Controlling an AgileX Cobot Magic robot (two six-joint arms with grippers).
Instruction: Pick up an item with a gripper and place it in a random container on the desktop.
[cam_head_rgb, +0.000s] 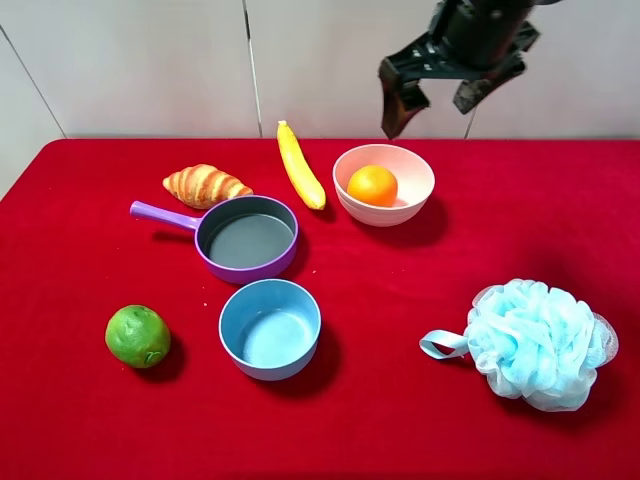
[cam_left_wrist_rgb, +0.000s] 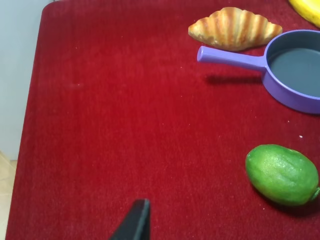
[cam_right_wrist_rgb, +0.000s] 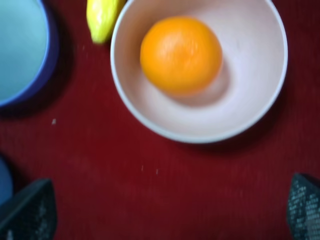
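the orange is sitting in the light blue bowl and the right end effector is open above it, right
Not quite: the orange sits in the pale pink bowl, as the exterior high view shows; the light blue bowl holds nothing. The right end effector is open above it.

Black angular hand (cam_head_rgb: 432, 95), textured dark fingertips (cam_right_wrist_rgb: 304, 206)
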